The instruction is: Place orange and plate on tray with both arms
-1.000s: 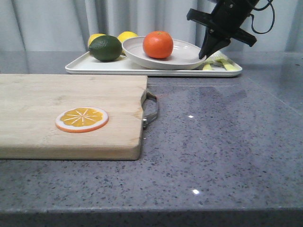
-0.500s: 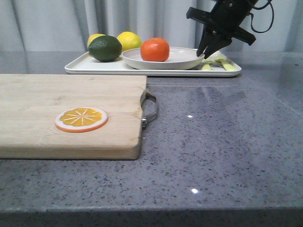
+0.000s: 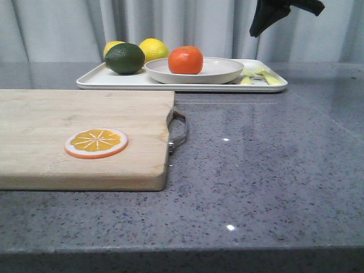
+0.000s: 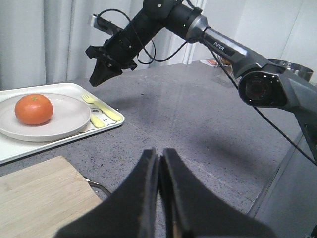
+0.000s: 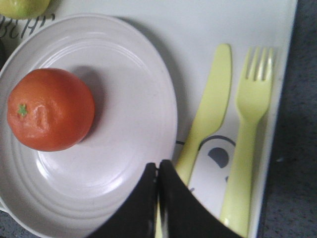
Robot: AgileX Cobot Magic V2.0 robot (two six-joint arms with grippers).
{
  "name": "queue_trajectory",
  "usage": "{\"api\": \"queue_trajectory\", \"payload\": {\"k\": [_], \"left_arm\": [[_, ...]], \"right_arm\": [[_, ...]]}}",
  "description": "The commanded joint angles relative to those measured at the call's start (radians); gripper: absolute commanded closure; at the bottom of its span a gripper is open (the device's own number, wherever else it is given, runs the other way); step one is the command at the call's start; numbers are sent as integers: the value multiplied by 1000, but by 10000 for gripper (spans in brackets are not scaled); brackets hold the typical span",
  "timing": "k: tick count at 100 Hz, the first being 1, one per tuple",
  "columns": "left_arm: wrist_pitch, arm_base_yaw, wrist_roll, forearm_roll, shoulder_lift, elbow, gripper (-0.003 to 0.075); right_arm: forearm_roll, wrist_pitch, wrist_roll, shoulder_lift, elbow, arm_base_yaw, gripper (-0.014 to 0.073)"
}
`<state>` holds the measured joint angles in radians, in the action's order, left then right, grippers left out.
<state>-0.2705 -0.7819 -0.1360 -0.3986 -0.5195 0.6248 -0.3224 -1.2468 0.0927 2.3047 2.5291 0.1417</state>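
2 grippers closed, empty: right gripper raised above tray's right end, left gripper over table. Orange upright on plate, stem dimple up. Plate flat on tray, tray's long axis running left-right.

- A grey speckled stone-look countertop fills the foreground of the front view, polished enough to carry small bright specks of reflected light.
- Pale grey-white pleated curtains hang in vertical folds along the back, just behind the far edge of the countertop.
- In the left wrist view, a plain white wall panel stands beyond the countertop's far corner.
- Near that wall, the rim of a round metal bowl shows; what it rests on cannot be made out.
- The lighting is soft and even, with faint shadows on the counter.
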Motion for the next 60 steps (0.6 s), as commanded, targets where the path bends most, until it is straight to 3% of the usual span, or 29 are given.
{"api": "queue_trajectory", "payload": {"k": [1,39,60], "left_arm": [[74,2,-1,-16,-5,25,740],[74,2,-1,-16,-5,25,741],[71,2,-1,-16,-5,25,741]], "right_arm": [[35,-62,-8,-109,33,11,634],[51,-85,-8,-224,21,77,633],[51,-85,-27,-333,-123,77,633]]}}
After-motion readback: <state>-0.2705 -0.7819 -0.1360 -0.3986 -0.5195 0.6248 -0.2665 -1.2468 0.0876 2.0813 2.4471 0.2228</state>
